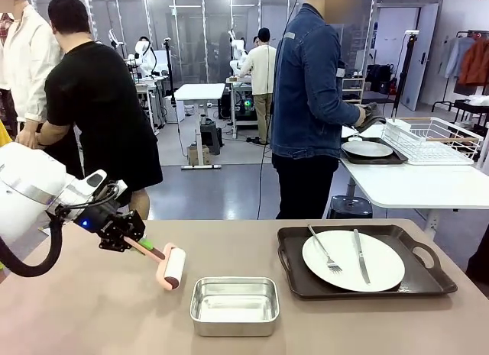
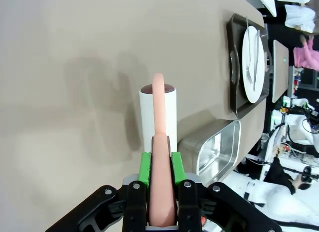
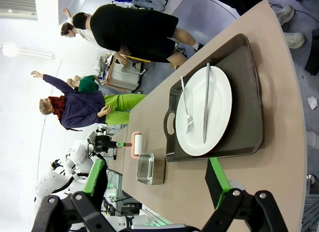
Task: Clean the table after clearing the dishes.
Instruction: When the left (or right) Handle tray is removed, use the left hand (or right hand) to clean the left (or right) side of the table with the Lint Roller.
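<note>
My left gripper [image 1: 126, 234] is shut on the pink handle of a lint roller [image 1: 172, 267], whose white roll rests on or just over the taupe table [image 1: 84, 317] left of the middle. In the left wrist view the green pads [image 2: 144, 168] clamp the handle, and the roll [image 2: 157, 112] points away over the tabletop [image 2: 60, 67]. One of the dishes, a white plate [image 1: 353, 260] with fork and knife, sits on a dark tray [image 1: 428, 282] at the table's right. My right gripper [image 3: 155, 164] is open, hanging above the table with the plate [image 3: 219, 112] ahead of it.
A shiny steel pan [image 1: 234, 305] stands near the front middle, just right of the roller. Beyond the table, a person in a denim jacket stands by a second tray with a plate [image 1: 367, 149] on a white table beside a white rack [image 1: 435, 140]. Other people stand farther back.
</note>
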`<state>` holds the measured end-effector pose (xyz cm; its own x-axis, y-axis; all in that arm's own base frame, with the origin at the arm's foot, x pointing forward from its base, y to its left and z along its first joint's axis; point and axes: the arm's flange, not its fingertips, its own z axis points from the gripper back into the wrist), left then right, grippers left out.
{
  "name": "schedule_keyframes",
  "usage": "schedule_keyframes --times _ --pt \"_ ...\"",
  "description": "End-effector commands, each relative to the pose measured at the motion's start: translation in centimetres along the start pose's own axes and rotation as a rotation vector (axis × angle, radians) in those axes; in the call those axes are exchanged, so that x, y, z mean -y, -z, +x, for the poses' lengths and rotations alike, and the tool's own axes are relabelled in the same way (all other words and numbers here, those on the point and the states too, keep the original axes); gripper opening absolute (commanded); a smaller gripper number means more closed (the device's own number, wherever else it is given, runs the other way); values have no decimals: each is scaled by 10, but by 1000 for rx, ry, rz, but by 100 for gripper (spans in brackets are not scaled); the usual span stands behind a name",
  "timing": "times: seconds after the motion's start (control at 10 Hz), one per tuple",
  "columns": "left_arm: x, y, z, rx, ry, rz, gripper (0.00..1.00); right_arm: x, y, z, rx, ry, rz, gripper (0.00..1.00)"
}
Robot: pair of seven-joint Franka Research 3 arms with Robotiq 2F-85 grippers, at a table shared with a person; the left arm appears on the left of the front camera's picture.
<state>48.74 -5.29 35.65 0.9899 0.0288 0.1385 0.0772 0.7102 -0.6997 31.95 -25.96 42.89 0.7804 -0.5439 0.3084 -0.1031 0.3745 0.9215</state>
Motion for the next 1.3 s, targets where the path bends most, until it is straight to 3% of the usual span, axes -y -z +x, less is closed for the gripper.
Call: schedule_keyframes --times 0.0,0.5,0.9,1.2 --pt "-28 -4 10 -18 -9 -50 20 -2 0 0 2 -13 10 100" --pt "-85 -40 4 -59 40 12 20 -2 0 0 2 -13 10 100" --pt "-129 -104 -10 -46 27 65 20 -2 0 0 2 -13 10 100" --pt "-146 -149 -29 -46 31 190 20 -2 0 0 2 -13 10 100"
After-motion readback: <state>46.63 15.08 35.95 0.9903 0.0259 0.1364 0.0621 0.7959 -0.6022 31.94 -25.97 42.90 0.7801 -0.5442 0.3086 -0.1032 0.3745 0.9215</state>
